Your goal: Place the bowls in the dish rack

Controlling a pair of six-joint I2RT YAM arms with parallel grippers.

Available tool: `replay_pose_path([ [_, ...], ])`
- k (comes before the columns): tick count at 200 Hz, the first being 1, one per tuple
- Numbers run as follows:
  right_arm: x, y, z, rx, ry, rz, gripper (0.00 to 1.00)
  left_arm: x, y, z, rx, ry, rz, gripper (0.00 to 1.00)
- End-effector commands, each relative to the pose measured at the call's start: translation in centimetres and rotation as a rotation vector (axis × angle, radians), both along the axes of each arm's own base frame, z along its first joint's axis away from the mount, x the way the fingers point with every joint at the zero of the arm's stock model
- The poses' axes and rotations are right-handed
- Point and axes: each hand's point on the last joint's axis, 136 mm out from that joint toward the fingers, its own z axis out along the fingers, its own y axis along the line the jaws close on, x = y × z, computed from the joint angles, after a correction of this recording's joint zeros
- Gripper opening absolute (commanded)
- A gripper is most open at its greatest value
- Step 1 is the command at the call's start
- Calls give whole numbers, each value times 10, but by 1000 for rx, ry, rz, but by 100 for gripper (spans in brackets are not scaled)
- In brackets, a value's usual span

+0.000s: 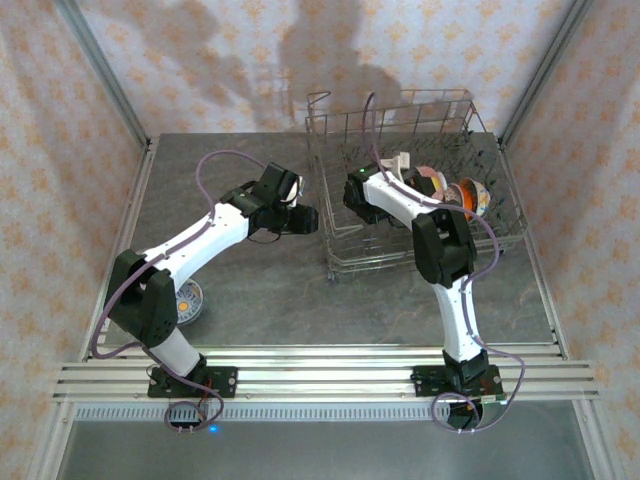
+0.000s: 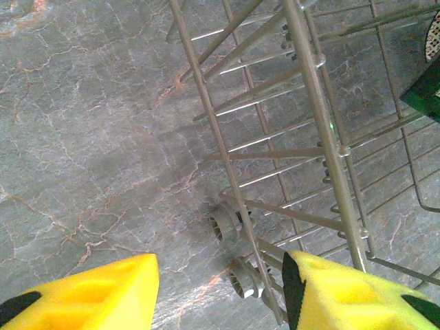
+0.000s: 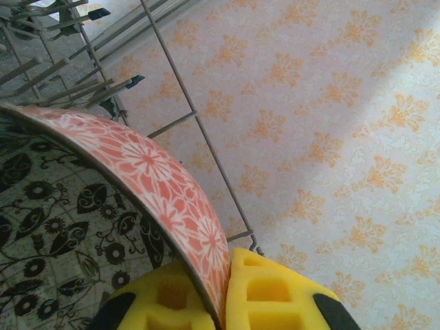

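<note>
My right gripper [image 3: 223, 289] is shut on the rim of an orange floral bowl [image 3: 158, 179] with a black leaf pattern inside. It holds the bowl on edge inside the dish rack [image 1: 318, 150], near the rack's middle. Two more bowls [image 1: 433, 180] [image 1: 472, 195] stand on edge among the tines to the right. Another bowl [image 1: 190, 298] lies on the table at the near left, partly under the left arm. My left gripper [image 2: 220, 295] hangs open just outside the rack's left side, above its small wheels [image 2: 227, 223], with nothing in it.
The rack's tall wire sides [image 2: 206, 103] stand close to the left gripper's right finger [image 2: 350, 295]. Patterned walls enclose the grey marbled table [image 1: 260, 290] on three sides. A metal rail [image 1: 320, 375] runs along the near edge by the arm bases.
</note>
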Motion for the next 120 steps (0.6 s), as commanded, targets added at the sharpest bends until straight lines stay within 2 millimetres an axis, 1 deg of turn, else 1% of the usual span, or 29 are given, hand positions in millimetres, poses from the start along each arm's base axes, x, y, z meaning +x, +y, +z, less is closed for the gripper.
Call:
replay_pose_path([
  [1,-27,-8,-26,1,243,-84,1,11,5,20,-6,-64,17,51],
  [64,-36,-6,-35,25,285,-106,16,15,5,17,-8,-58,22,51],
  [68,-35,-6,-34,28,282,-108,21,15,5,16,-8,-57,22,51],
  [84,-35,-6,-33,37,272,-109,23,16,5,15,-9,-54,24,51],
  [87,-34,-5,-33,39,272,-109,26,16,5,15,-9,-55,24,51],
  [91,-34,-5,-32,42,268,-109,28,16,5,14,-8,-53,22,51],
  [111,-30,-2,-33,48,266,-108,29,17,6,14,-7,-53,24,51],
  [114,-30,-3,-34,49,269,-110,32,17,7,14,-7,-51,27,51],
  [120,-29,-1,-35,53,272,-111,33,17,7,13,-7,-50,29,51],
])
